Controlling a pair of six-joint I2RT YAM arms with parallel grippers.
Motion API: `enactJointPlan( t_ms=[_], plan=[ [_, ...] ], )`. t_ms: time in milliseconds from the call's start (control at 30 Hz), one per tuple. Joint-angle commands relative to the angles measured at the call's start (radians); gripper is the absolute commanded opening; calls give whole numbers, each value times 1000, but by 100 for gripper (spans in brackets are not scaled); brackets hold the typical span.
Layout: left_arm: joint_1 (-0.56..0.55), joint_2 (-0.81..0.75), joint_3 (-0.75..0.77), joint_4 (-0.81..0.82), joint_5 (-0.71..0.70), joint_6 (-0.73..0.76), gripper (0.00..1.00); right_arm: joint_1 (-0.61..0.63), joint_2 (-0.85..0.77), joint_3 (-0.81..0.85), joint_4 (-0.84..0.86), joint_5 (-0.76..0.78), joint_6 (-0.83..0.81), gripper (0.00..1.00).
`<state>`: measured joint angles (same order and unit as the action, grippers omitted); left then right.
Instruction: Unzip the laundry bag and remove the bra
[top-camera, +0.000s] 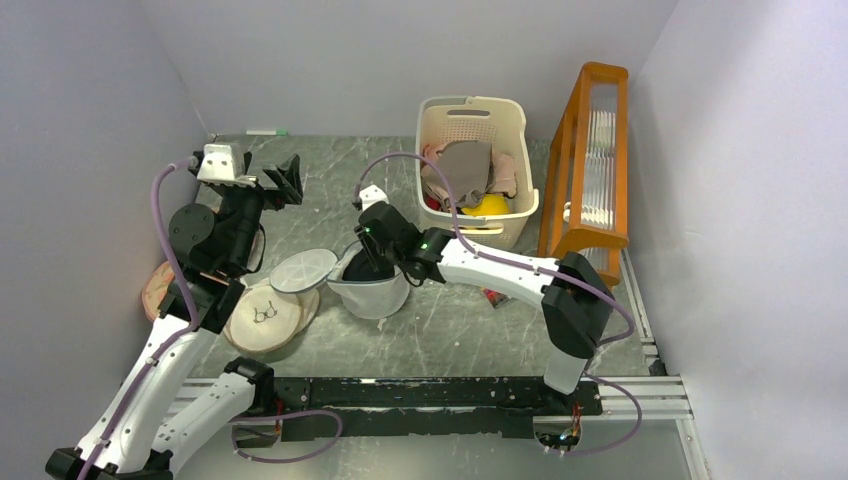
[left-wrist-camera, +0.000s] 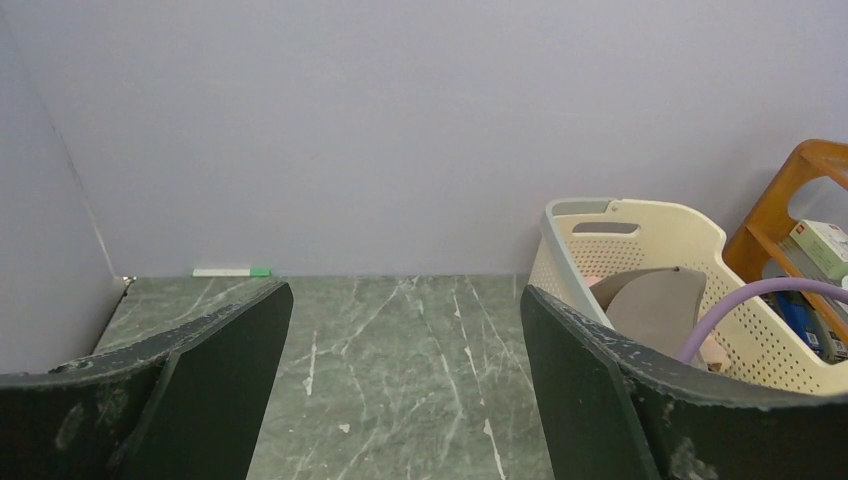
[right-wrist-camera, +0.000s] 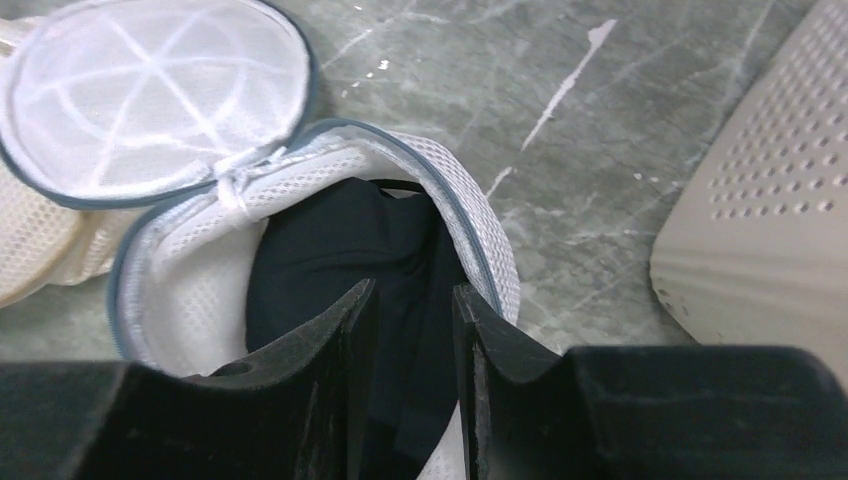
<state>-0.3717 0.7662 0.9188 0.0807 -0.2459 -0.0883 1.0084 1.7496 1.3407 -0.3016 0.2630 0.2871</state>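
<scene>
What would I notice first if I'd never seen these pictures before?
Probably the round white laundry bag in the middle of the table, its lid flipped open and the black bra bundled inside. The right gripper reaches into it, with black fabric between its fingers. Behind stands a cream basket stuffed with clothes.
</scene>
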Motion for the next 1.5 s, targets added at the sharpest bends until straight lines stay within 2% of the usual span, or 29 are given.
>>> enactJointPlan(
  t_ms=[0,400,467,600,700,800,1033,1233,1467],
  plan=[
    [2,-5,2,42,-20,10,96,13,16,25,-28,118,-15,33],
    [2,15,-3,44,-3,2,94,16,118,76,2,174,-48,31],
    [2,18,-4,47,-2,1,94,17,129,80,5,178,-52,26],
    [2,19,-7,50,-1,3,94,24,119,85,2,197,-48,10],
    [2,20,-8,51,-1,2,93,29,60,57,41,160,-47,0],
    [2,22,-6,52,3,-1,93,30,-37,-15,121,92,-43,0],
    [1,20,-11,50,-2,-2,93,26,-289,-260,434,-61,21,0],
    [-1,27,-11,51,1,-7,92,5,-385,-398,625,-173,117,0],
    [-3,34,-11,50,3,-8,92,-19,-462,-467,767,-280,174,0]
  ],
)
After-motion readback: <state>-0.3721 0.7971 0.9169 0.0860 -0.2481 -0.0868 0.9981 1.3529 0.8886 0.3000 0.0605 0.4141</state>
